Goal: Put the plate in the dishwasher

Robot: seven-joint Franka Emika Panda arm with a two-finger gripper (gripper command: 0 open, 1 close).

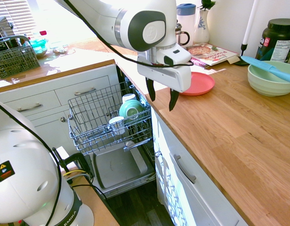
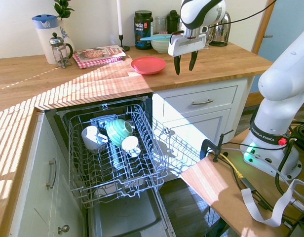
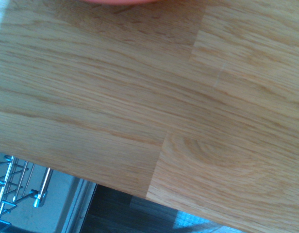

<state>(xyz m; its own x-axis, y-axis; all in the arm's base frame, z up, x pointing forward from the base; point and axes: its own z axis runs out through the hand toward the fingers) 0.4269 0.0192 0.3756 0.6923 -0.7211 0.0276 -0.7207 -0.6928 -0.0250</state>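
Observation:
The coral-red plate (image 1: 199,83) (image 2: 148,64) lies flat on the wooden counter, and a sliver of the plate (image 3: 121,2) shows in the wrist view. My gripper (image 1: 162,95) (image 2: 185,62) hangs open and empty above the counter, close beside the plate on the side toward the counter's front edge. The dishwasher (image 1: 117,167) (image 2: 123,217) stands open under the counter with its door down. Its wire rack (image 1: 84,117) (image 2: 154,163) is pulled out and holds a green bowl and white cups.
A pale green bowl (image 1: 269,79) (image 2: 161,45) with a blue utensil stands behind the plate. A magazine (image 1: 208,52) (image 2: 98,54), a jug (image 2: 46,29), a French press (image 2: 58,49) and a dark tub (image 1: 278,40) sit along the back. A cutlery basket (image 1: 14,59) sits on the far counter.

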